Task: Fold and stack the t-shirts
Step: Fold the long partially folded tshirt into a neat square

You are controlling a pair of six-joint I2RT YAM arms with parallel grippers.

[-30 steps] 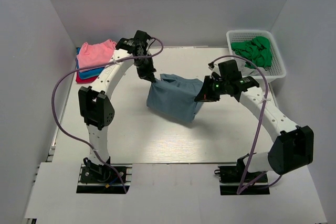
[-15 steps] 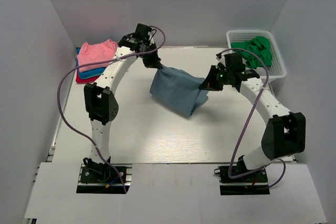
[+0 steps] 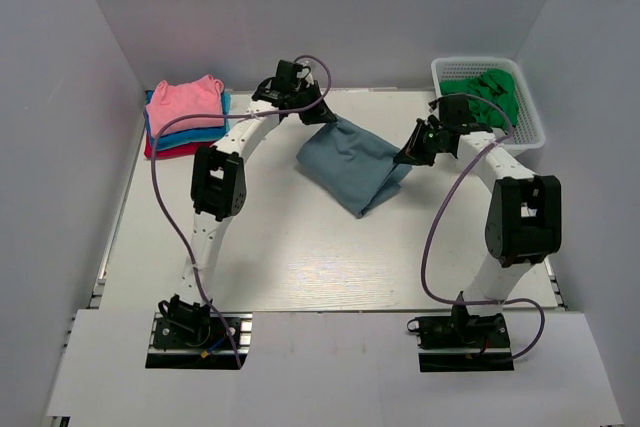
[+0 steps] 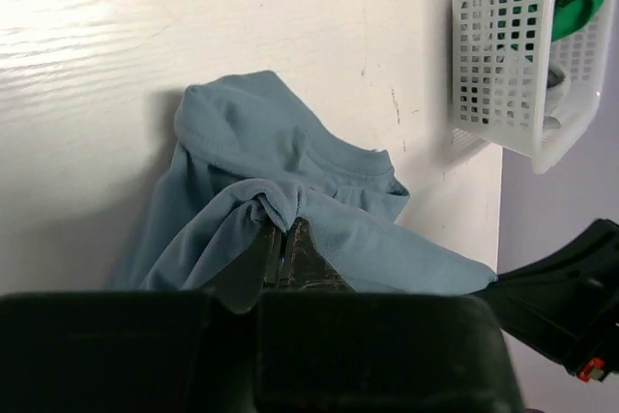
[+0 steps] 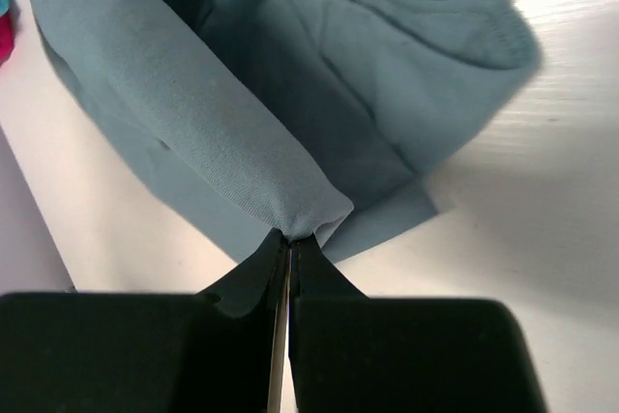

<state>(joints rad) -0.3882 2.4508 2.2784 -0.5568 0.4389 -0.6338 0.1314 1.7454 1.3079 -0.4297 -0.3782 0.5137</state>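
Slate-blue t-shirt point(image 3: 352, 162): one, bunched, draped onto surface point(image 3: 280, 247). Left hand point(image 3: 320, 116): pinched onto one corner. Right hand point(image 3: 404, 156): pinched onto opposite corner.

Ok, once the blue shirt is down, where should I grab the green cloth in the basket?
The green cloth lies crumpled in the basket, whose mesh walls block a side approach. So probably pinch its raised top folds, coming straight down from above.
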